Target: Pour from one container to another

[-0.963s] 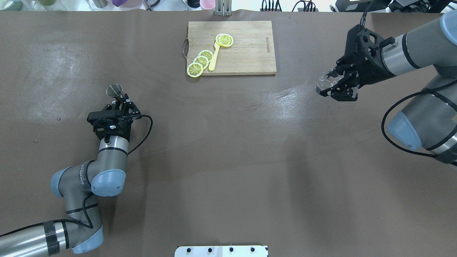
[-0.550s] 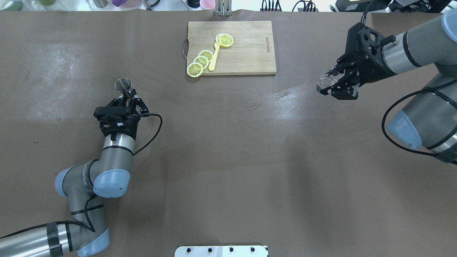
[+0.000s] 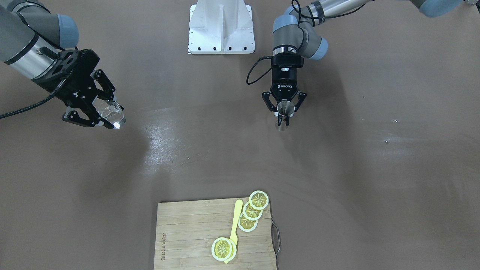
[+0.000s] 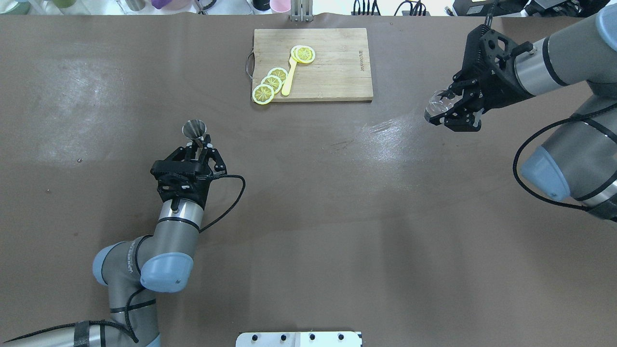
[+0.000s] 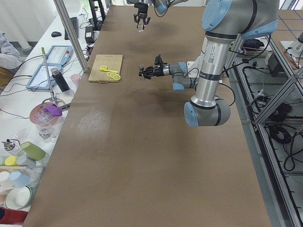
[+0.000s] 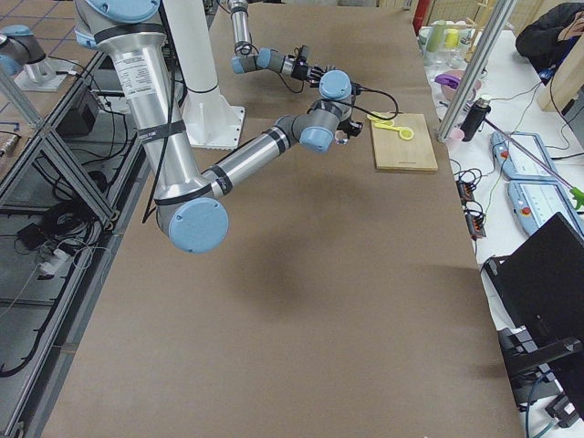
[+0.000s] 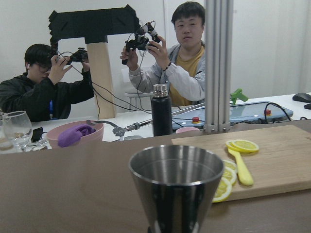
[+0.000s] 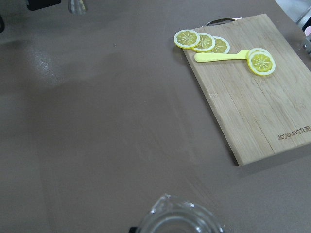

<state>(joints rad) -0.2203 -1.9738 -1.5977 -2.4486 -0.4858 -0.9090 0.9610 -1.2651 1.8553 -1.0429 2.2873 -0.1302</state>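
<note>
Steel jigger (image 4: 194, 129), one only, sits upright left of centre in the overhead view, waist pinched in the left gripper's (image 4: 198, 144) jaws. One glass tumbler (image 4: 435, 105), upper right, is clamped between the right gripper's (image 4: 443, 107) jaws.

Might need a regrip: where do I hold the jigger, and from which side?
Its narrow waist, coming in level from the robot's side, as the left gripper does now; the cones flaring above and below stop the upright jigger slipping.

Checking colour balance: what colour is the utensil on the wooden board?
Pale yellow utensil; right wrist view best.
</note>
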